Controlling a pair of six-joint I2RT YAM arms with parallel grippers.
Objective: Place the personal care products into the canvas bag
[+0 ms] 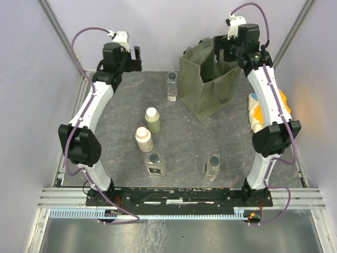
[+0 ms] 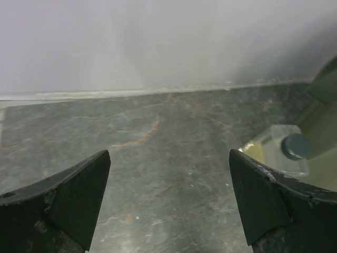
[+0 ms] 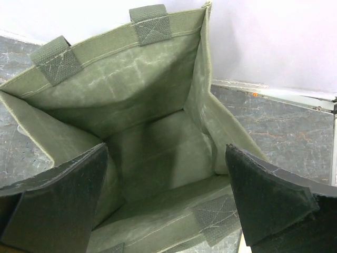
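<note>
The olive-green canvas bag (image 1: 202,92) stands open at the back right. My right gripper (image 1: 221,48) hovers over its mouth, open and empty; the right wrist view (image 3: 166,200) looks down into the bag (image 3: 131,79), and no bottle shows inside. My left gripper (image 1: 135,57) is open and empty at the back left, above the table (image 2: 168,200). One clear square bottle (image 1: 172,86) stands left of the bag and shows in the left wrist view (image 2: 284,153). The olive-green bottle (image 1: 153,120) and the cream bottle (image 1: 144,139) stand mid-table. Two more clear bottles (image 1: 155,164) (image 1: 212,167) stand near the front.
An orange and cream soft packet (image 1: 257,113) lies at the right edge, partly hidden by my right arm. The dark mat (image 1: 121,105) is bounded by metal rails, with walls close behind. The bag's edge (image 2: 327,87) shows at the right of the left wrist view.
</note>
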